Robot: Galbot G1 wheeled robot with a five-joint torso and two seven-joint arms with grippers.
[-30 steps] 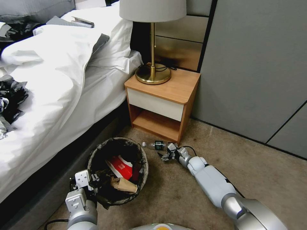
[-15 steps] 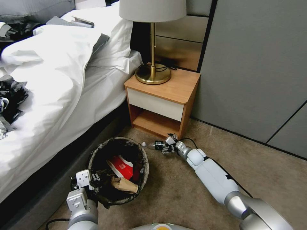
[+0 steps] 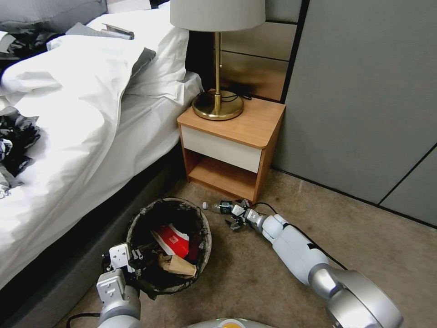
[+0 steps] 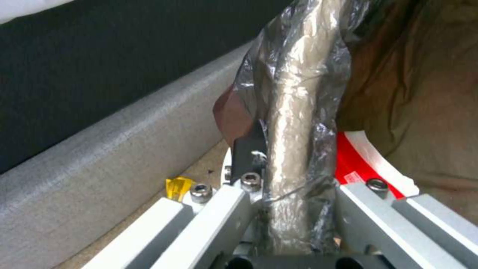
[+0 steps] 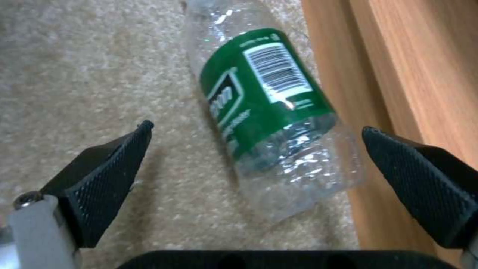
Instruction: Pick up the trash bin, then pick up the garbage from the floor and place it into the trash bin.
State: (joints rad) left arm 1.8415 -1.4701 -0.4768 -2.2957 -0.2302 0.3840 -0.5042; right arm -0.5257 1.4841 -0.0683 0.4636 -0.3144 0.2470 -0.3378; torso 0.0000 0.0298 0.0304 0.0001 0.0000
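The trash bin (image 3: 207,234), a round bucket with a dark liner, stands on the carpet by the bed. My left gripper (image 3: 132,263) is shut on its near rim; the left wrist view shows the liner-wrapped rim (image 4: 294,123) clamped in that gripper (image 4: 294,186). Inside the bin lie a red-and-white wrapper (image 3: 173,239) and a brown paper scrap (image 3: 178,264). Garbage on the floor: a clear green-labelled bottle (image 3: 221,207) lies against the nightstand's foot. My right gripper (image 3: 236,217) hovers open just beside it. In the right wrist view the bottle (image 5: 269,108) lies between the spread fingers (image 5: 107,172), untouched.
The wooden nightstand (image 3: 227,136) with a brass lamp (image 3: 217,105) stands right behind the bottle. The bed (image 3: 68,136) and its grey base (image 4: 99,149) border the bin. A yellow wrapper (image 4: 177,186) lies on the carpet by the bed base. Open carpet (image 3: 373,237) spreads below the grey wall.
My right arm has swung in, bringing its open gripper closer around the bottle. The bottle, the bin and the left gripper have barely moved.
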